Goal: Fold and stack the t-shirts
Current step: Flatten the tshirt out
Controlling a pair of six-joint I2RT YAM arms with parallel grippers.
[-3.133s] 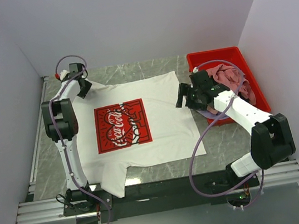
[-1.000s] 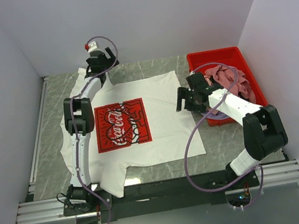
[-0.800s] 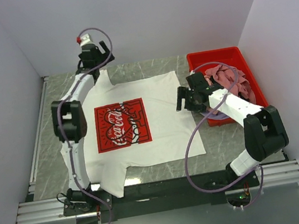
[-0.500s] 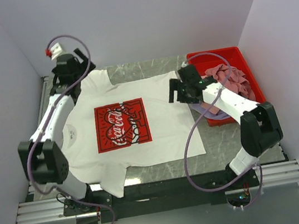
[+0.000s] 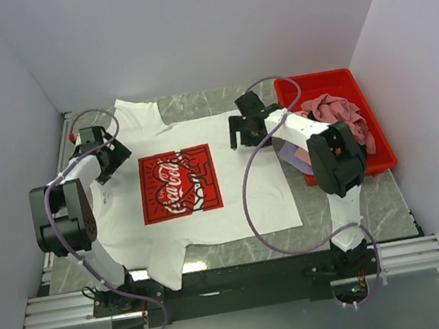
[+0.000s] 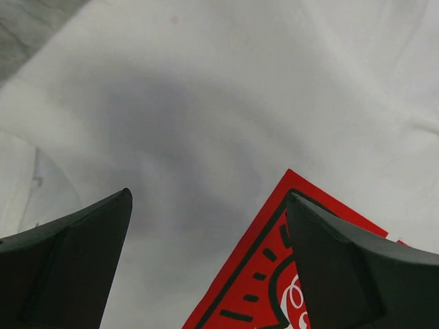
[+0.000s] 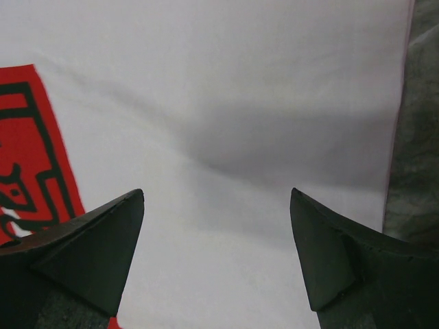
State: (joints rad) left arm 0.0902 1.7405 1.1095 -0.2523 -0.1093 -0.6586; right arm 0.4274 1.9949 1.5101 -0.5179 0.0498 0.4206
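A white t-shirt (image 5: 239, 186) with a red Coca-Cola print (image 5: 179, 183) lies spread flat on the marble table, front up. My left gripper (image 5: 113, 162) hangs open low over its left chest, beside the print's upper left corner (image 6: 264, 236), with bare white cloth (image 6: 206, 103) between the fingers. My right gripper (image 5: 244, 137) is open over the shirt's upper right part, close above plain white cloth (image 7: 240, 103), with the print's edge (image 7: 27, 151) at the left. Neither gripper holds anything. A dusty pink t-shirt (image 5: 333, 108) lies crumpled in the bin, with lavender cloth (image 5: 294, 156) at the bin's near left side.
The red plastic bin (image 5: 314, 77) stands at the back right, just right of the right arm. Bare marble (image 7: 418, 137) shows past the shirt's right edge and at the back left corner (image 6: 27, 20). Walls close in the table on three sides.
My left gripper swung from the back of the table toward the front, over the shirt's left chest. My right gripper moved from the bin's edge left onto the shirt. The left one opened wider; the right one stayed open.
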